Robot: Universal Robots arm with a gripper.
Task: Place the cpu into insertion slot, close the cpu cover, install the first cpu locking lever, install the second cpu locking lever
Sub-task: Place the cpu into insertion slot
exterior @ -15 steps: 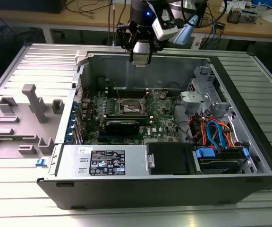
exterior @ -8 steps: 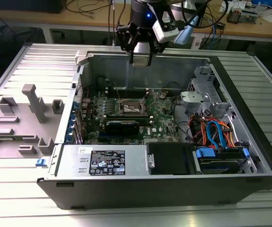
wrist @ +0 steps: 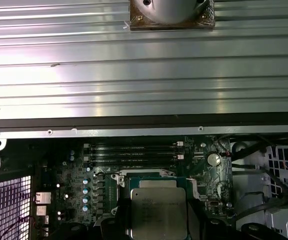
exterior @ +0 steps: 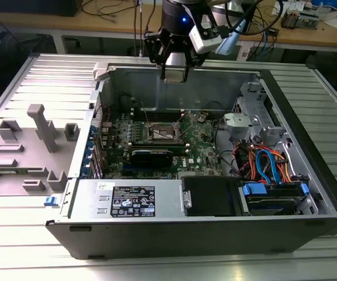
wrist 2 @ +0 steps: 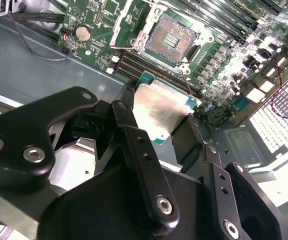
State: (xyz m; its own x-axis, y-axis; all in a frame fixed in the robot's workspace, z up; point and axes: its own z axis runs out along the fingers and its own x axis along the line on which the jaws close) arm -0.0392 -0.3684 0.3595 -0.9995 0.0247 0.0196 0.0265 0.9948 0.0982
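- The claw (wrist 2: 160,107) is pinching the cpu (wrist 2: 159,117) by two opposite edges. One black finger (wrist 2: 128,106) is pressing on each side, and the silver-grey top is facing the wrist cameras.
- In the exterior view the claw (exterior: 175,71) is hanging above the open case (exterior: 215,88), over its rear wall and well clear of the board beneath.
- The insertion slot (wrist 2: 173,37) is lying below the claw and out ahead of its fingertips, not straight under the chip. In the first wrist view the cpu (wrist: 159,212) is overlapping the near part of the slot's silver rim (wrist: 143,176).
- The chip is looking near square, so no long axis is counting here. Judged from both wrist views, its edges are running roughly parallel with the slot's rim.
- The slot's dark centre is showing bare, so the cpu cover is not lying shut over it. Where the cover is standing, I cannot tell.
- The surface below the claw is the flat green circuit board (wrist 2: 224,60). Long dark memory slots (wrist 2: 131,62) are sitting just beside the slot on the claw's side, and a coin cell (wrist 2: 84,33) is lying further off.
- The cables (exterior: 262,161) and the power supply box (exterior: 130,199) are lying well apart from the slot, so the space above it is looking open.
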